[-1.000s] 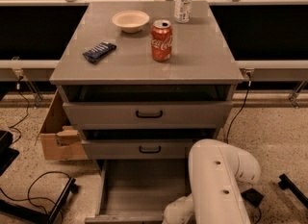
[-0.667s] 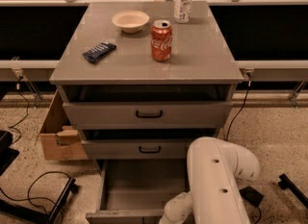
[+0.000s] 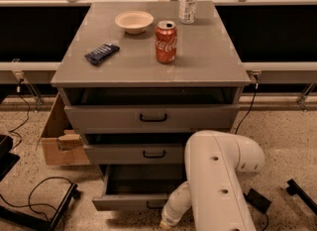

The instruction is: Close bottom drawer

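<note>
The bottom drawer (image 3: 124, 202) is seen pulled out at the near foot of the cabinet (image 3: 148, 71), beneath two wider drawers (image 3: 151, 118). The pincer (image 3: 166, 222) is held low, just by the right part of that drawer's front. Whether it is open or closed cannot be told.

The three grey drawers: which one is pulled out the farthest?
The bottom drawer: its front stands well ahead of the middle drawer and top drawer, showing its inside. The gripper is low at its front, at the picture's lower edge.
</note>
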`<state>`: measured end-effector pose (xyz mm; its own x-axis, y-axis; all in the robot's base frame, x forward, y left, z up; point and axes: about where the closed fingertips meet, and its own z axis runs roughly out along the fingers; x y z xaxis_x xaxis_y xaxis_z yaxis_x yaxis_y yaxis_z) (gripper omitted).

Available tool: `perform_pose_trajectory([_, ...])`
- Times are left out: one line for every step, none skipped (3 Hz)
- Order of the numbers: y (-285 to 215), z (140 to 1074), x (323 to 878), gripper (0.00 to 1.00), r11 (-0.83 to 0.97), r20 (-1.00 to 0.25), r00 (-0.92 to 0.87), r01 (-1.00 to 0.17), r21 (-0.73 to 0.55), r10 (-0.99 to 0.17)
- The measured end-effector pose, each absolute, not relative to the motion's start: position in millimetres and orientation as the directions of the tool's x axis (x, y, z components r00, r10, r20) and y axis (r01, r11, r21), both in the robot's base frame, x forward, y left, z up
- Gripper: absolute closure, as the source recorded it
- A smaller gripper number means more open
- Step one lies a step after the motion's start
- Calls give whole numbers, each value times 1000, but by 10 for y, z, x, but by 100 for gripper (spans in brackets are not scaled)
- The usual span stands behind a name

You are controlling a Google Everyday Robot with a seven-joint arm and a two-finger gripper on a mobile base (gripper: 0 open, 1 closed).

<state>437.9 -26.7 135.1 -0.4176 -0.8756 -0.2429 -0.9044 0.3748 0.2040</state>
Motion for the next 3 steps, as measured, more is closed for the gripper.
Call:
perform_pose_trajectory([-266,1351,4378,100,375,-243,-418,-904,204,-876])
perform_pose_trajectory([-393,1274,4587,100,394,-232,-429,-901,181,-873])
perform_pose_trajectory([-632,1180,4918,100,401,-204,-425,-904,149,-882])
